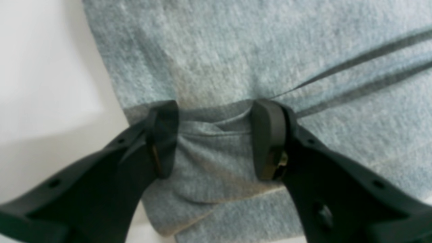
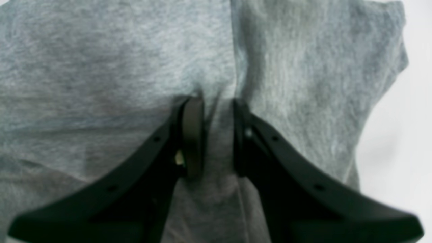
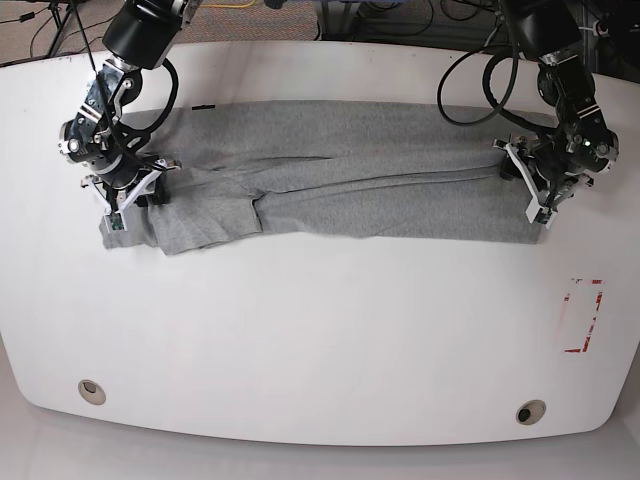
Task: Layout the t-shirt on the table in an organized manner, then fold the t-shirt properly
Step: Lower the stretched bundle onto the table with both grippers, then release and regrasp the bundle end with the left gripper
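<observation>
While cables [image 3: 470, 95] loop nearby, the t-shirt [image 3: 340, 185] spans the table [image 3: 320, 330].

Black cables [image 3: 350, 20] & brown floor [image 3: 60, 30] behind far edge.

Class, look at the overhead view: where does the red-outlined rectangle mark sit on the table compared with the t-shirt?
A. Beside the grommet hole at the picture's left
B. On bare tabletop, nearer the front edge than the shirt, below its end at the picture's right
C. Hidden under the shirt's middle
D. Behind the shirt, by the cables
B: the red-outlined rectangle mark lies on bare table, clear of the t-shirt.
</observation>
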Action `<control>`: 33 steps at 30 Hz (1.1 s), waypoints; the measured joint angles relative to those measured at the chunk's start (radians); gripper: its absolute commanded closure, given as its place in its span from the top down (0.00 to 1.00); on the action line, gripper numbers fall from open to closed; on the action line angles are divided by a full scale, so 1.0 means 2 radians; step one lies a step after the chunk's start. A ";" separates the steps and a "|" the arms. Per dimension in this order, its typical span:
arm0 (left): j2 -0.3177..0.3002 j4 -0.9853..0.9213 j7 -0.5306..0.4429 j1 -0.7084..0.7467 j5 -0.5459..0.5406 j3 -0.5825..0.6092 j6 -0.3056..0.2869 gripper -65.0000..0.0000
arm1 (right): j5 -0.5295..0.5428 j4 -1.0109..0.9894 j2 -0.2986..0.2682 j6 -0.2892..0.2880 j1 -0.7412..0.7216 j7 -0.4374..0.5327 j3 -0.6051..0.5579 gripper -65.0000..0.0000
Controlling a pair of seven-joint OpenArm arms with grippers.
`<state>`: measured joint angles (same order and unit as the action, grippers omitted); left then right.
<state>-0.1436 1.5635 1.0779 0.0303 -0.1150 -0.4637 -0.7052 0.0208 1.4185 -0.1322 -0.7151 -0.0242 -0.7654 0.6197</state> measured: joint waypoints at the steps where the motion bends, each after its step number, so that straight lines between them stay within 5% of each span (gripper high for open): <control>1: 0.000 0.000 0.005 -0.003 0.001 0.000 0.000 0.50 | -0.003 0.004 0.001 0.000 0.001 -0.002 0.000 0.20; 9: 0.000 0.035 0.065 -0.024 -0.014 -0.031 0.002 0.51 | -0.021 0.043 0.015 0.005 0.014 -0.028 -0.001 0.19; 16: -0.016 0.063 0.129 -0.054 -0.094 -0.090 0.004 0.55 | -0.026 0.063 0.029 0.012 0.023 -0.040 0.001 0.19; 33: -0.073 -0.104 0.134 -0.057 -0.260 -0.126 0.004 0.60 | -0.034 0.093 0.052 0.013 0.042 -0.043 0.002 0.19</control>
<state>-0.2890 1.3560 1.3453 -0.0834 -0.6342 -0.7147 -0.6968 -0.0471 1.6047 -0.0277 -0.6884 0.0601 -0.8524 0.6235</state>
